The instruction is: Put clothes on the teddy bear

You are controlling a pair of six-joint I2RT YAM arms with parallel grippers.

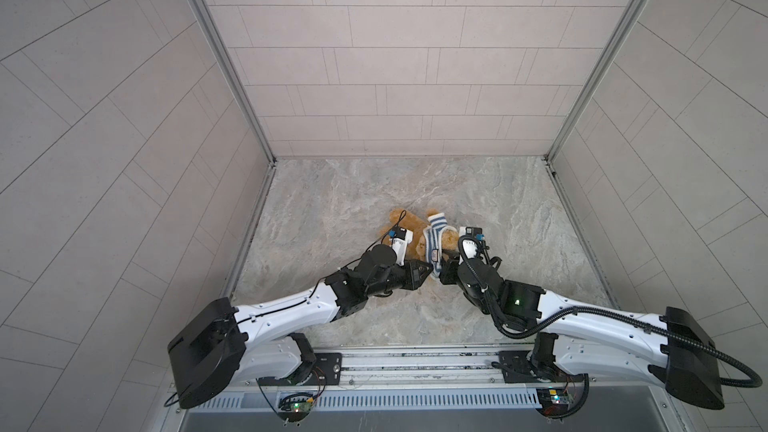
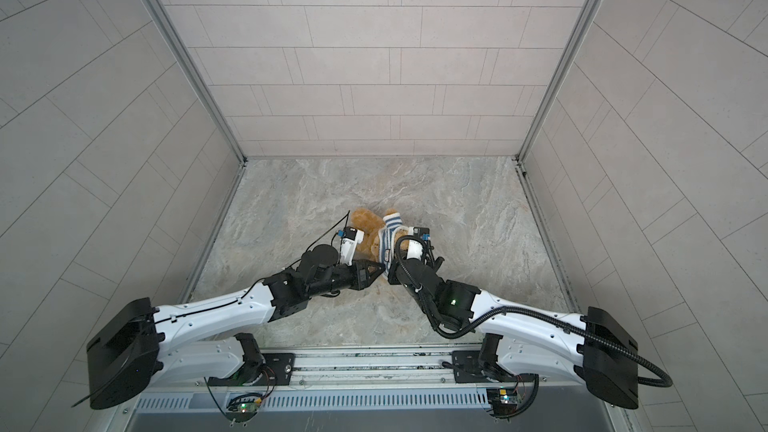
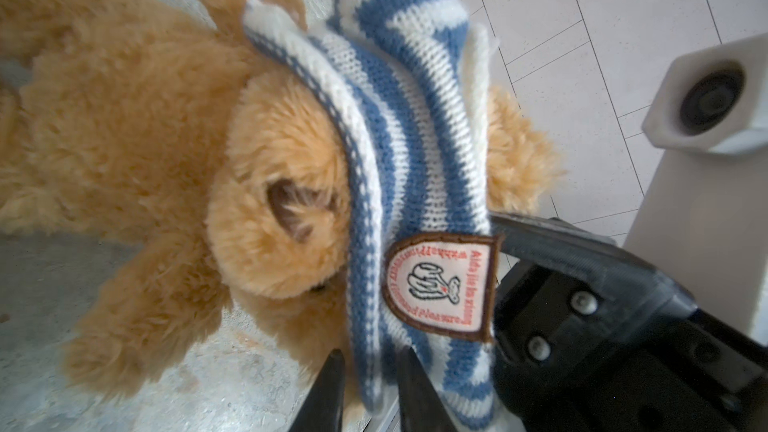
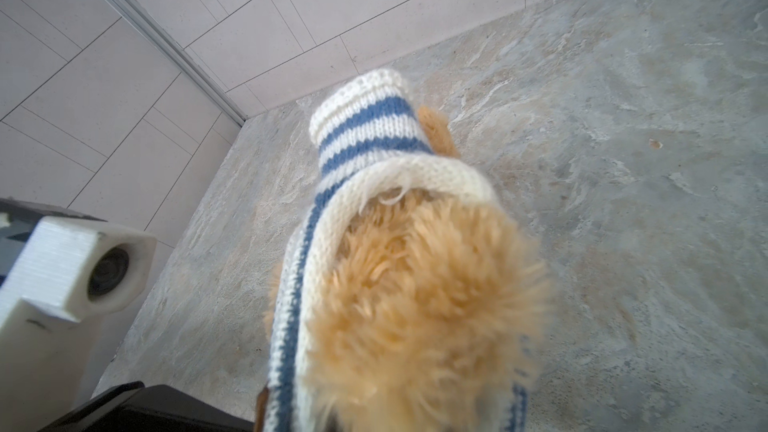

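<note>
The teddy bear [image 1: 401, 218] [image 2: 365, 220] lies on the marble table [image 1: 340, 201] near its middle. A blue-and-white striped shirt [image 1: 436, 228] [image 3: 415, 139] sits over its head [image 4: 415, 305]. One sleeve [image 4: 365, 126] sticks up, and a patch [image 3: 440, 284] shows on the front. My left gripper [image 3: 370, 371] [image 1: 427, 271] has a finger close on either side of the shirt's hem, with thin gaps showing. My right gripper [image 1: 442, 261] meets the shirt from the other side. One black finger [image 3: 561, 251] of it runs in behind the patch. In the right wrist view fur and knit hide its jaws.
Tiled walls [image 1: 374, 76] close in the table at the back and on both sides, with metal corner posts [image 1: 232, 76]. The arms' mounting rail [image 1: 415, 363] runs along the front edge. The two wrists stand close together, with each wrist camera housing [image 3: 706, 101] [image 4: 83, 272] in the other's view.
</note>
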